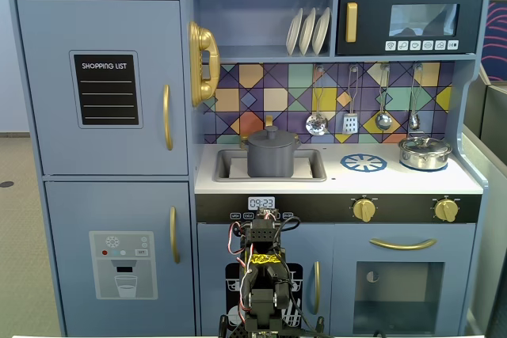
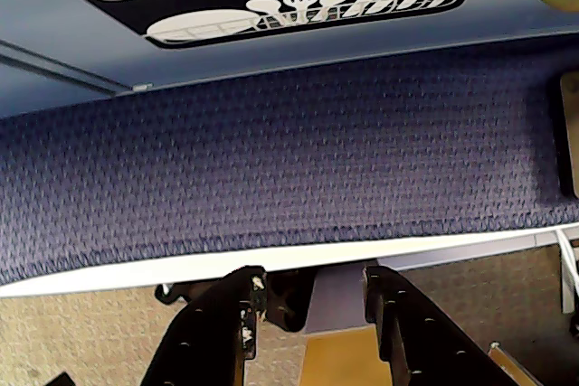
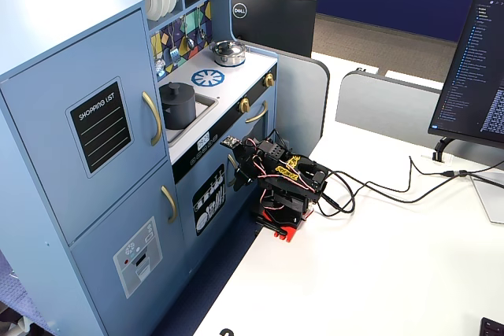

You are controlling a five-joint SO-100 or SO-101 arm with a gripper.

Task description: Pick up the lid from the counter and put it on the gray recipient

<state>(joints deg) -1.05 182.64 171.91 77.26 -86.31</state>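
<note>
— White tabletop (image 3: 409, 257) in an office, with a toy kitchen (image 3: 63, 53) against its left edge in the angled fixed view. Where's the gripper?

— The gripper (image 2: 312, 282) hangs low with the arm (image 3: 283, 182) folded at that same edge. Its jaws stand apart with nothing between them, over blue carpet (image 2: 289, 160) in the wrist view.

— And the lid?

— The lid (image 1: 272, 139) appears to sit on the gray recipient (image 1: 271, 161), which stands in the sink (image 1: 310, 165) above and beyond that edge. I see no loose lid on the counter.

— What could go wrong, then?

— Pinching the knob would likely pull the lid off or tip the pot. The arm could clip the counter's front lip as it unfolds. It could also go for the shiny silver pot (image 1: 425, 153) by mistake.

— Which way does it point?

— It lies flat with the knob straight up. It's round, so there's no long axis, and the pot's own axis is vertical.
</note>
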